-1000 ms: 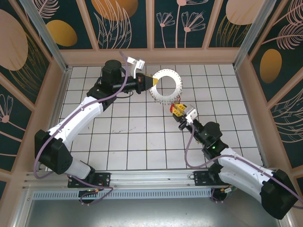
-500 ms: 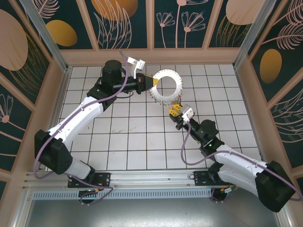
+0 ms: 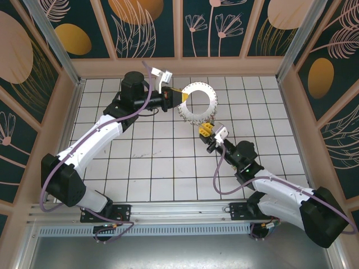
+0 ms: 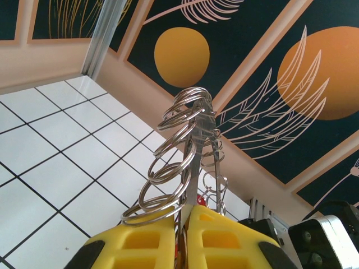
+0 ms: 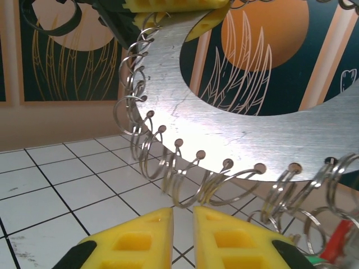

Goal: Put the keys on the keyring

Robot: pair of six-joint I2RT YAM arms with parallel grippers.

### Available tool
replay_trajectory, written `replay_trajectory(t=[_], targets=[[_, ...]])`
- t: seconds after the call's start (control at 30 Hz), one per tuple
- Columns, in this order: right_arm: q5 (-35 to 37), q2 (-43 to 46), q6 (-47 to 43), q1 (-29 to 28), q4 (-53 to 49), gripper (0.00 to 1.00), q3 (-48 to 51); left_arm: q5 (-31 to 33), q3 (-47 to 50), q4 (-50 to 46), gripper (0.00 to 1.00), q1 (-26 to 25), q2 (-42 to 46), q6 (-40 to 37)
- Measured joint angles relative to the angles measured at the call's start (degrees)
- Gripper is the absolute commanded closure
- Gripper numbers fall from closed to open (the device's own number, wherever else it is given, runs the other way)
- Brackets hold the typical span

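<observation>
My left gripper [image 3: 178, 100] clamps the keyring [image 5: 224, 129]. Its looped rim sits just ahead of and above my right gripper [image 5: 182, 212], whose jaws are narrow; I can't tell if they hold anything.

Keyring [image 5: 235, 131]: flat silvery hoop, split rings fringing rim, tilted off floor; red key head [image 5: 336, 244] beside lower rings.

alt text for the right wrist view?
A flat silvery keyring, its lower rim fringed with wire split rings, sits just ahead of the right gripper's yellow fingers. The left gripper clamps its top edge.
</observation>
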State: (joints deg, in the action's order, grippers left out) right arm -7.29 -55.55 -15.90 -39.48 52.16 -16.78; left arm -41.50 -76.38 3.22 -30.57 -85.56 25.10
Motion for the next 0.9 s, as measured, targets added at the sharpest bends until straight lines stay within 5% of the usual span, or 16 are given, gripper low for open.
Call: replay_trajectory(t=[0.9], targets=[[9.1, 0.3, 1.3, -1.0, 1.3, 0.63, 0.1, 0.4, 0.7, 1.2, 1.0, 0.0, 0.2, 0.0]])
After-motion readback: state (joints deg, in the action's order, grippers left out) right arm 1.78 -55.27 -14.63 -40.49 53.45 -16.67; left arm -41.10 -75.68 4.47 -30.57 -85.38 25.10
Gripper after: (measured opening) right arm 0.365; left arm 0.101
